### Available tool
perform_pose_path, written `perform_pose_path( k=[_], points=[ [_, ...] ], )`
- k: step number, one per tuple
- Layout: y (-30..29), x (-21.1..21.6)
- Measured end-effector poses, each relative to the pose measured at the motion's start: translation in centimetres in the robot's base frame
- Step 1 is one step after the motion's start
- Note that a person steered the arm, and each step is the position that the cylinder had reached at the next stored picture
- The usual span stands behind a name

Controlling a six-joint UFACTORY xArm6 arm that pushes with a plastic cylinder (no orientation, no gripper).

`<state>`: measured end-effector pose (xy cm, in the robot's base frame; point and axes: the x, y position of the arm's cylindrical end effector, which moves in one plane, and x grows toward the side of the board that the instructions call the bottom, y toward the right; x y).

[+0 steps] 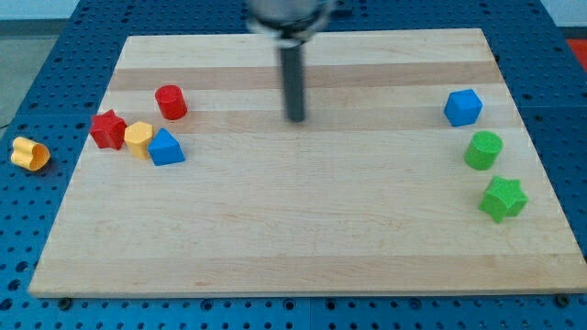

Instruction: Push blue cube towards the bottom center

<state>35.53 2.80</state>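
Right, my tip (294, 118) sits on the board (303, 238) near its top middle, rod upright, touching nothing; no jaws here, just a bare rod end. Well off to its right, slightly higher in view, waits the blue cube (463, 107). Looks light, rigid, likely slick on wood. Best pushed squarely on its upper-right face, or it spins away.

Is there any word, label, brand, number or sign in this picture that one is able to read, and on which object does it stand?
None: no text, number or sign can be read anywhere.
The wooden board, the blue cube, the other coloured blocks and my tip all show plain surfaces.
The blue pegboard around the board shows only holes.
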Motion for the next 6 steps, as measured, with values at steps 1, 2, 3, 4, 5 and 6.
perform_pose_path(
  k=[1, 2, 3, 4, 5, 6],
  points=[
    [11.5, -3.6],
    [24.5, -3.2],
    [31.6, -2.2],
    [21.8, 1.1],
    [8.5, 3.9],
    [-4.0, 5.3]
  ],
)
